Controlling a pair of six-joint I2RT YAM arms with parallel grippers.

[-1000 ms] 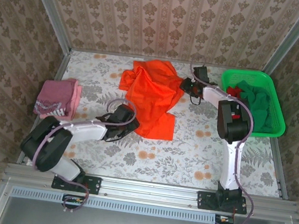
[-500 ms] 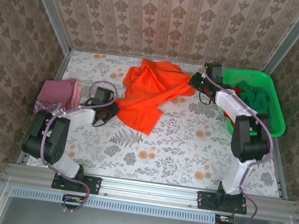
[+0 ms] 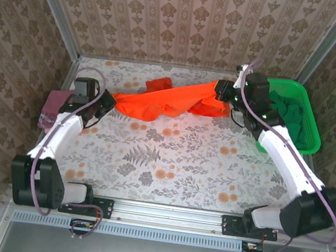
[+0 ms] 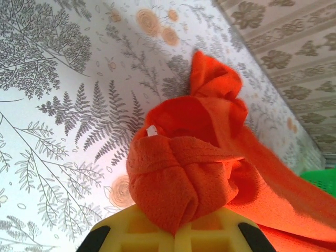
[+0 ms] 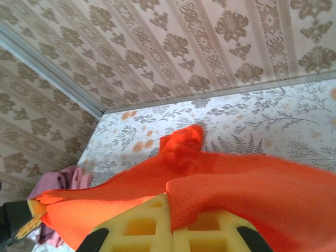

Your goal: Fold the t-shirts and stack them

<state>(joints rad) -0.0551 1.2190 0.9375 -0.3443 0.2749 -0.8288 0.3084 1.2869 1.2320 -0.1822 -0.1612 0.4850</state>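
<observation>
As my arms swing apart, the heaped orange shirt [image 3: 165, 99] stretches taut. Left end effector [image 3: 107, 100] and right end effector [image 3: 222, 91] clench its ends; I'd flatten it next.

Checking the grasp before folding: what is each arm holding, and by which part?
Both hold the orange t-shirt, stretched between them: left gripper clamps a bunched wad at its left end, right gripper a fold at its right end.

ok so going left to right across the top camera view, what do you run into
pink t-shirt → left gripper → orange t-shirt stretched between the two grippers → right gripper → green basket
</observation>
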